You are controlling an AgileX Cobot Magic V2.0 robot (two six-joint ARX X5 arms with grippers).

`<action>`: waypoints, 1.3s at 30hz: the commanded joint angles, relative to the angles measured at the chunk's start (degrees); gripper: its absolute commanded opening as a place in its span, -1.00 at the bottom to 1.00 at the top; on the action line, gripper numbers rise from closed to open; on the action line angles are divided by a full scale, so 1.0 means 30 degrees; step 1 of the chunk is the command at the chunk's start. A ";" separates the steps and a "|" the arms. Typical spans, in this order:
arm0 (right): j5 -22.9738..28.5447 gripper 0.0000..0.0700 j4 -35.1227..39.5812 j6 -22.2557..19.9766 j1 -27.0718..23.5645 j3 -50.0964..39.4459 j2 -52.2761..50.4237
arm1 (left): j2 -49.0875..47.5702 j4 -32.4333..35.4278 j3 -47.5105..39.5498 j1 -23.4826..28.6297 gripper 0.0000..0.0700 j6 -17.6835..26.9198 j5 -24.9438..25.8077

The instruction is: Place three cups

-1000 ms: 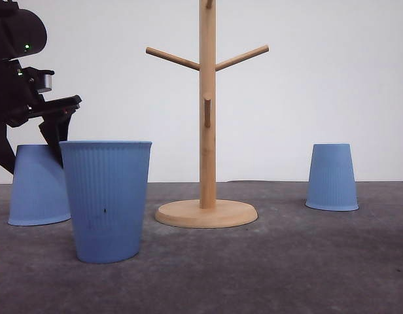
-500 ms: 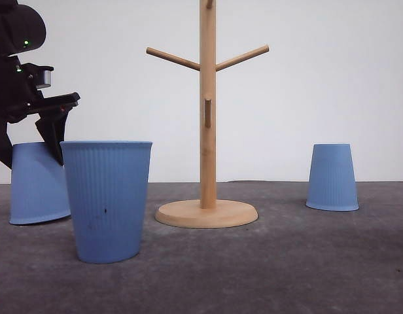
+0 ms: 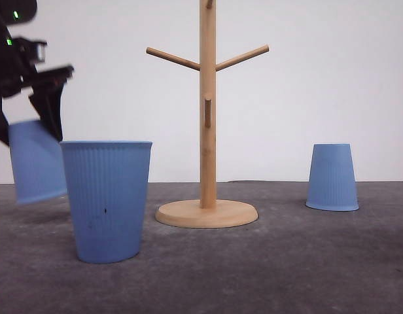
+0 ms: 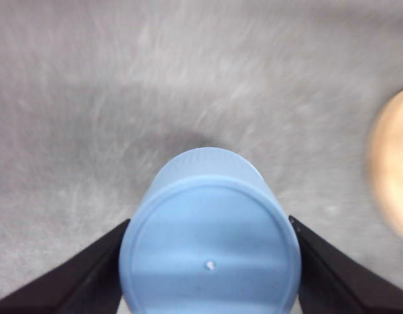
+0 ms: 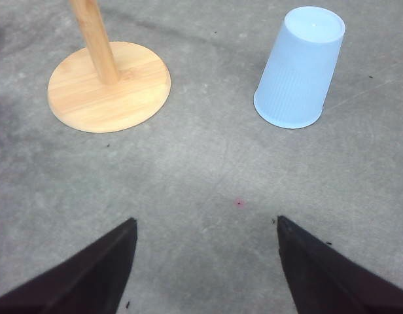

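Pinching inverted cup (image 4: 209,252) by its sides w/ left gripper (image 4: 208,268), clear of table (image 3: 267,275), tilted, beside upright cup (image 3: 107,199). Right gripper (image 5: 205,261) spread, nothing between. Third cup (image 3: 332,177) right of wooden rack (image 3: 207,111). Could slip from smooth taper; could clip upright one during swing.

We see three light-blue cups (image 3: 106,199) (image 3: 332,176) (image 3: 35,160) with fine vertical ribbing, a pale wooden stand (image 3: 207,124), grey mottled table (image 3: 273,261), black grippers (image 5: 205,265).
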 commanded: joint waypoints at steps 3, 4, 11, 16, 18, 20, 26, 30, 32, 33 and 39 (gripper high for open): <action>0.0022 0.24 0.0189 0.0342 0.0087 0.0299 0.0058 | -0.0652 -0.0217 0.0219 0.0062 0.09 -0.0229 0.0827; 0.0018 0.24 0.0189 0.0342 0.0087 0.0299 0.0058 | -0.0928 -0.0278 0.0219 0.0113 0.10 -0.0328 0.1250; 0.0007 0.24 0.0189 0.0342 0.0087 0.0299 0.0058 | -0.2619 -0.0284 0.0219 0.0972 0.12 -0.1239 0.4360; 0.0007 0.24 0.0189 0.0342 0.0087 0.0299 0.0058 | -0.3072 -0.0169 0.0219 0.2412 0.12 -0.2168 0.8220; 0.0007 0.24 0.0189 0.0342 0.0087 0.0299 0.0058 | -0.3072 -0.0094 0.0219 0.3052 0.13 -0.2514 0.9802; 0.0007 0.24 0.0189 0.0342 0.0087 0.0299 0.0058 | -0.3072 0.0130 0.0203 0.3610 0.13 -0.2826 1.1054; 0.0007 0.24 0.0191 0.0342 0.0087 0.0299 0.0058 | -0.3062 0.2234 0.0197 0.4779 0.13 -0.4463 1.4263; 0.0007 0.24 0.0228 0.0342 0.0087 0.0299 0.0058 | -0.2998 0.4183 0.0197 0.4660 0.13 -0.5775 1.5933; 0.0009 0.24 0.0289 0.0342 0.0087 0.0299 0.0058 | -0.2929 0.4795 0.0197 0.4297 0.13 -0.6006 1.5971; 0.0013 0.24 0.0331 0.0342 0.0087 0.0299 0.0058 | -0.2886 0.5007 0.0197 0.4099 0.13 -0.6105 1.5933; 0.0007 0.24 0.0388 0.0342 0.0087 0.0299 0.0058 | -0.2246 0.7274 0.0197 0.3339 0.13 -0.7736 1.5858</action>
